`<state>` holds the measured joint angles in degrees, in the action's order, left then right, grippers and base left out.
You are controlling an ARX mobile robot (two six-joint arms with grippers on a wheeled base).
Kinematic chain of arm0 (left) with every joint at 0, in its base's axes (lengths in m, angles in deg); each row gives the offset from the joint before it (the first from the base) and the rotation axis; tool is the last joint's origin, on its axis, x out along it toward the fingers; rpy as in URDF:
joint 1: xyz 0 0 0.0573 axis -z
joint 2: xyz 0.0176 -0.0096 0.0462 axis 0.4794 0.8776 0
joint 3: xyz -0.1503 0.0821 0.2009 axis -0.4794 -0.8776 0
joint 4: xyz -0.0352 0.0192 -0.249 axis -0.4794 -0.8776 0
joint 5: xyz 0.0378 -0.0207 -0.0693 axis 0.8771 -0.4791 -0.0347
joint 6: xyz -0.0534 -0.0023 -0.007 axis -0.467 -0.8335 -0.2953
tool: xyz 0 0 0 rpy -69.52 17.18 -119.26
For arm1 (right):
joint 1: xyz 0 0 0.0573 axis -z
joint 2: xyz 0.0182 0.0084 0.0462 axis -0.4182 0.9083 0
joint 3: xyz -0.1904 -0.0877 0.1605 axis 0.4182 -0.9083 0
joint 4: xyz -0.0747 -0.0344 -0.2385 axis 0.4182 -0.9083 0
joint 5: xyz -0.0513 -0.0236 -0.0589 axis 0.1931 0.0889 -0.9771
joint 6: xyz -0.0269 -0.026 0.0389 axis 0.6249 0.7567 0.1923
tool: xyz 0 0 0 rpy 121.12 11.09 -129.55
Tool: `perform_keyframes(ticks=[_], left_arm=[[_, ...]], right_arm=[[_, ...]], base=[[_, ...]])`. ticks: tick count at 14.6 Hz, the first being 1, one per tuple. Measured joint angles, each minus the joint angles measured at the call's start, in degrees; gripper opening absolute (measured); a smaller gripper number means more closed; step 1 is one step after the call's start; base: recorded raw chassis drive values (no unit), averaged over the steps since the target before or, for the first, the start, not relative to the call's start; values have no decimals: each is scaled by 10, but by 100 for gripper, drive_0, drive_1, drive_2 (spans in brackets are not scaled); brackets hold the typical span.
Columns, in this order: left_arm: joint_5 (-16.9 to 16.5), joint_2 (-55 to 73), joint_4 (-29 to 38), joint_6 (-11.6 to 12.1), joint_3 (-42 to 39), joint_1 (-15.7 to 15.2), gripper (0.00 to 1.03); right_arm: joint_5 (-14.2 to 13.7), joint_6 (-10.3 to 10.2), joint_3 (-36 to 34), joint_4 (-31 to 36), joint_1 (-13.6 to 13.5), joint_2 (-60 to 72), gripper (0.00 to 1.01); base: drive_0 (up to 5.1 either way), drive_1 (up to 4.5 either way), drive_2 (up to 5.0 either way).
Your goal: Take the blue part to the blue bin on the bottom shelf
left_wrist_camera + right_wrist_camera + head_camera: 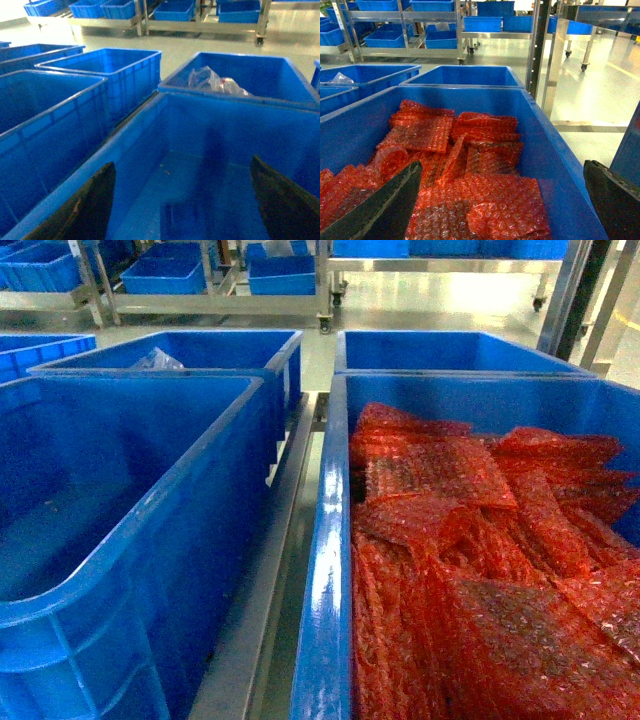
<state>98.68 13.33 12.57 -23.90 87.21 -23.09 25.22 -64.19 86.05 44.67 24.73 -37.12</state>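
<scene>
**Two open grippers above big blue bins, a blue part in the left one**

At the far left of the head view a large blue bin [120, 530] stood near the camera, its floor bare as far as that view showed. The left gripper [182, 200] hung over this bin, seen only in the left wrist view: its two dark fingers [85, 210] were spread wide at the bottom corners of the picture, with the small blue part in view between them. Just behind that bin stood another blue bin [200, 355] with a crumpled clear plastic bag [215, 81] lying in it. A metal rail [270, 570] ran between the left bins and the right ones.

To the right of the rail stood a bin of red bubble wrap [330, 570], filled with many red bubble-wrap pouches [485, 160] lying flat and overlapping. The right gripper [502, 200] hung over this bin, its fingers [385, 210] also wide apart and holding nothing. Behind it stood one more blue bin [465, 76], its contents hidden from the cameras.

In the background, across a pale shiny floor [600, 90], steel racks on wheels [410, 30] carried rows of smaller blue bins. Upright steel posts [552, 60] rose to the right.

The blue part could be made out only in the left wrist view, at the bottom centre. The bottom shelf could not be picked out with certainty.
</scene>
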Motion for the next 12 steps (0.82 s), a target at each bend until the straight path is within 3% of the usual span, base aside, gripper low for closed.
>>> perform_keyframes(ticks=[1,2,4,5,6,11,12], left_arm=[[0,-8,2,-2,0,0,96],[-10,-7,7,0,0,-2,98],[-179,-29,72,3,-40,-55,79],[-234,-57,73,3,-70,-60,66],[-259,-76,71,3,-96,-54,52],[-259,-166,45,3,-160,-56,1],[-259,-185,35,4,-171,-56,2]], right_arm=[[0,0,0,0,0,0,98],[0,0,0,0,0,0,98],[-1,0,0,-1,0,0,98],[0,0,0,0,0,0,98],[0,0,0,0,0,0,98],[0,0,0,0,0,0,98],[0,0,0,0,0,0,98]], base=[[0,0,0],[0,0,0],[0,0,0],[0,0,0],[0,0,0],[0,0,0],[0,0,0]])
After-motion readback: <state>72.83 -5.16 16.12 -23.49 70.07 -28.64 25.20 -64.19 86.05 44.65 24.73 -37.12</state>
